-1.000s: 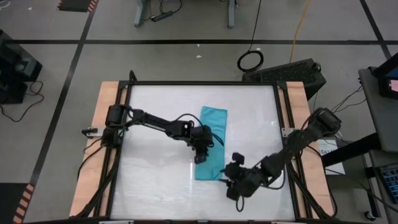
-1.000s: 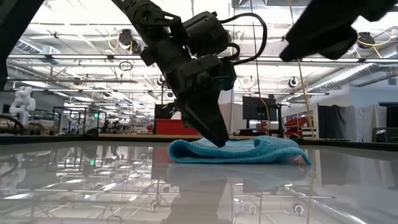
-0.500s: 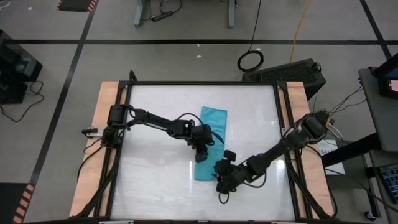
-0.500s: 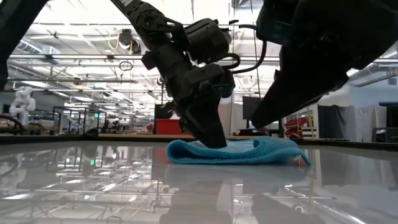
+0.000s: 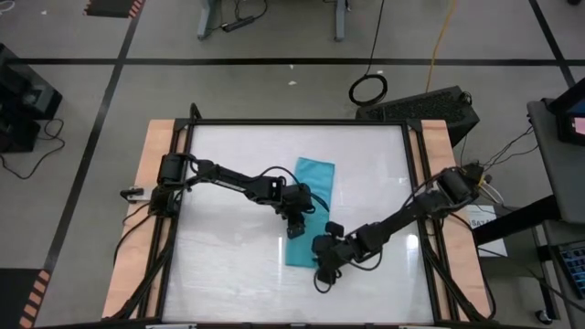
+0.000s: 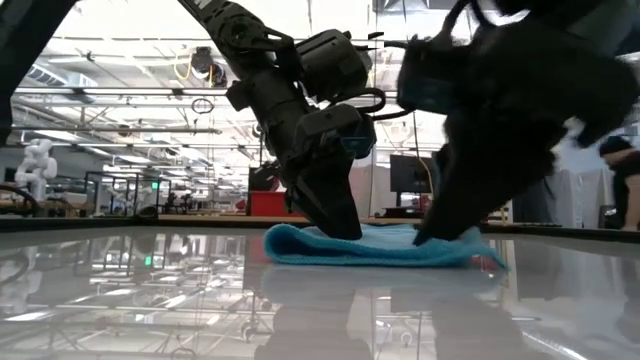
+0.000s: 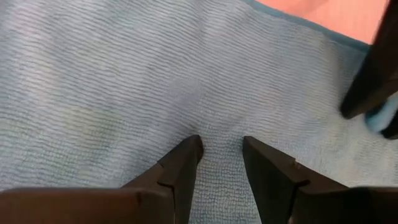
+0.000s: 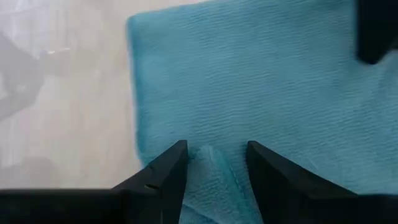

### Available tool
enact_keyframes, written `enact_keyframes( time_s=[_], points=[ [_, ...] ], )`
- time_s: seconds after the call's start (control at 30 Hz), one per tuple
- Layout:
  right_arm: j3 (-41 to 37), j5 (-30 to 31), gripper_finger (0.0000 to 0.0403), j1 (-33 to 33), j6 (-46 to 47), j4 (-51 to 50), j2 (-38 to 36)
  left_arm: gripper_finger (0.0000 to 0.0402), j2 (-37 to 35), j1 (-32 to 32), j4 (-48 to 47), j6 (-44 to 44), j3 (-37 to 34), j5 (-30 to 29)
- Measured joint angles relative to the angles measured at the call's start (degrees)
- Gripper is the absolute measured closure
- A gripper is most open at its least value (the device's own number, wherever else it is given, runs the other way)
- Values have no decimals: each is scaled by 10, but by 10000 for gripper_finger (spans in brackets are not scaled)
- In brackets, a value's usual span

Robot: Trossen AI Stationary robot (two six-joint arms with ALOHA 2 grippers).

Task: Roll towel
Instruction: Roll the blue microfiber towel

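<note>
The turquoise towel (image 5: 312, 187) lies as a long folded strip on the glossy table, running from the far middle toward the near edge; the low view shows it as a flat mound (image 6: 385, 247). My left gripper (image 5: 298, 227) stands open on the towel's middle (image 7: 217, 146). My right gripper (image 5: 317, 259) stands open at the towel's near end, with a small ridge of cloth (image 8: 211, 169) between its fingers. My left gripper rests both fingertips (image 7: 189, 149) on the top of the towel near its middle, slanting down from the table's left. The cloth between them lies flat on the table. My right gripper has its fingertips (image 8: 174, 155) on the towel's near end, slanting down from the near right. A low ridge of cloth (image 8: 214, 180) rises between the two fingers, and the rest lies on the table.
The white tabletop (image 5: 228, 155) is framed by black rails with wooden strips (image 5: 151, 183) at both sides. Bare table lies left and right of the towel. A person (image 6: 622, 165) shows beyond the table in the low view.
My right gripper has come down and toward the table's left, from clear of the towel onto its near end, its fingers keeping the same gap. My left gripper has stayed on the towel's middle.
</note>
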Motion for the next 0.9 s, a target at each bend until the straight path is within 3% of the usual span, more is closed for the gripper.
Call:
enact_keyframes(
  time_s=[0.43,0.9],
  points=[
    [0,-24,245,82,18,-1,-2,261,1,0,0,0,0,-6],
    [0,-14,248,94,26,-28,-33,261,1,0,-7,0,-1,-6]
  ],
)
